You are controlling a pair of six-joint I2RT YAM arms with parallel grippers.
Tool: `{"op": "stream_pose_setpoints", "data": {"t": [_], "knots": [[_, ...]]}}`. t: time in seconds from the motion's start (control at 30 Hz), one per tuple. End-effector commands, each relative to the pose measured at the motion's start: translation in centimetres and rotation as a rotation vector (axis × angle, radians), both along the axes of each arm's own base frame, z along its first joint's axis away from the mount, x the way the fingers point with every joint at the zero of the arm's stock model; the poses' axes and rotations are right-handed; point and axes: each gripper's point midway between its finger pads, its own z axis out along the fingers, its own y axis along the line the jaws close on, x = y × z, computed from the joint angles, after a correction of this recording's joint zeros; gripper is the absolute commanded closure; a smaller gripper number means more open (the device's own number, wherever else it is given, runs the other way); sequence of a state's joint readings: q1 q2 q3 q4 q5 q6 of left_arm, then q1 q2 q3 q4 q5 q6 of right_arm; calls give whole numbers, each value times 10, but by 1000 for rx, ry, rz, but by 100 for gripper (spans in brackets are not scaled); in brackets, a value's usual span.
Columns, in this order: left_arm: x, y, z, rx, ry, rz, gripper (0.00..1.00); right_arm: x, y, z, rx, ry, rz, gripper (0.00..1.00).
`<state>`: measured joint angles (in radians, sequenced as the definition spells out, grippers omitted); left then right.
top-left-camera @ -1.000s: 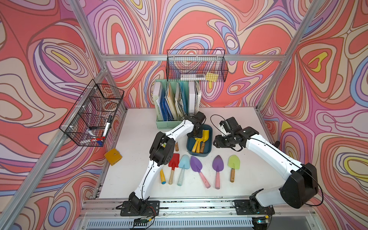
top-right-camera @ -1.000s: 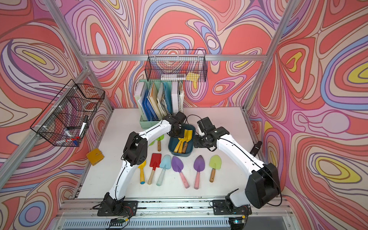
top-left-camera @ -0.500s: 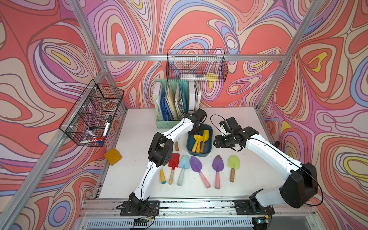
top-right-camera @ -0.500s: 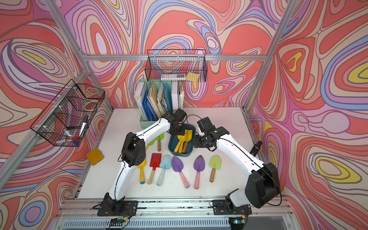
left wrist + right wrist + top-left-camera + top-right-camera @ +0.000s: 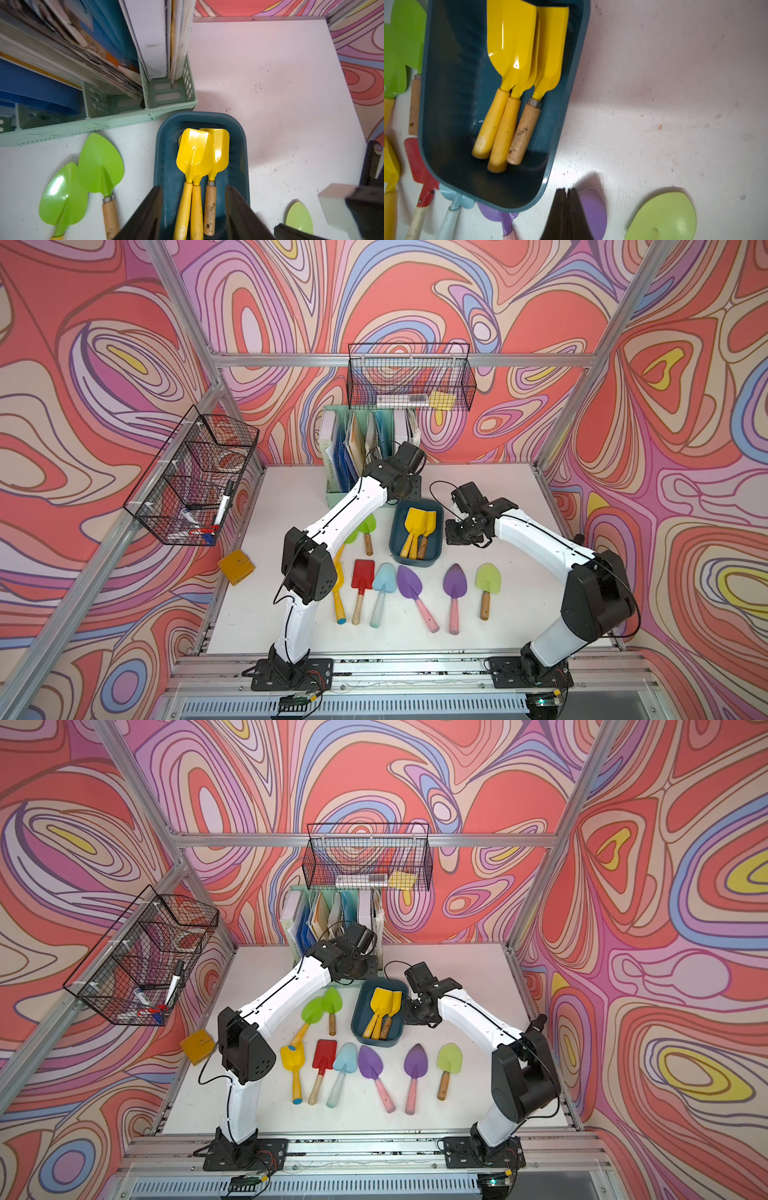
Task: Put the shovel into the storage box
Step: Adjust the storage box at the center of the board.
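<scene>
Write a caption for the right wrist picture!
Three yellow shovels lie in the teal storage box, with the right end effector shut just outside it.

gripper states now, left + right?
Left gripper: open, fingers apart, nothing held.
Right gripper: shut, fingers pressed together, empty.

I note a mint-green file holder (image 5: 335, 494) with upright folders at the rear of the table (image 5: 505, 485), centre frame. A black wire basket (image 5: 409, 379) hangs above it. A second wire basket (image 5: 191, 477), left of frame, holds markers (image 5: 225, 501). A yellow square pad (image 5: 235, 567) sits below that basket.
</scene>
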<state>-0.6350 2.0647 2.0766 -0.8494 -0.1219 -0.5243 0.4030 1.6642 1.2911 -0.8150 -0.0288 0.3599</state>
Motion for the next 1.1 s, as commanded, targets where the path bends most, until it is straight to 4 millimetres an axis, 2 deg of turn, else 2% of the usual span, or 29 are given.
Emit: {"op": "stream_pose_setpoints", "data": {"t": [0.0,0.1,0.13,0.27,0.43,0.53,0.83,1.07], "knots": [[-11,31,-31,120,62,56,48,28,-14,1,-32,-45,-38,100],[-17,49,-46,156,89,96,51,45,-20,-4,-41,-46,-51,100],[-19,54,-52,168,100,107,54,49,-20,-14,-48,-29,-50,100],[-26,68,-72,211,138,129,68,65,-15,-26,-49,-16,-40,100],[-33,73,-95,235,194,130,89,80,-7,-36,-35,-13,-37,100],[-38,71,-103,219,218,124,96,87,-3,-41,-27,-7,-38,100],[-52,60,-124,150,278,100,100,103,6,-54,-8,5,-31,100],[-57,41,-128,110,290,61,100,114,10,-56,-4,0,-29,100]]}}
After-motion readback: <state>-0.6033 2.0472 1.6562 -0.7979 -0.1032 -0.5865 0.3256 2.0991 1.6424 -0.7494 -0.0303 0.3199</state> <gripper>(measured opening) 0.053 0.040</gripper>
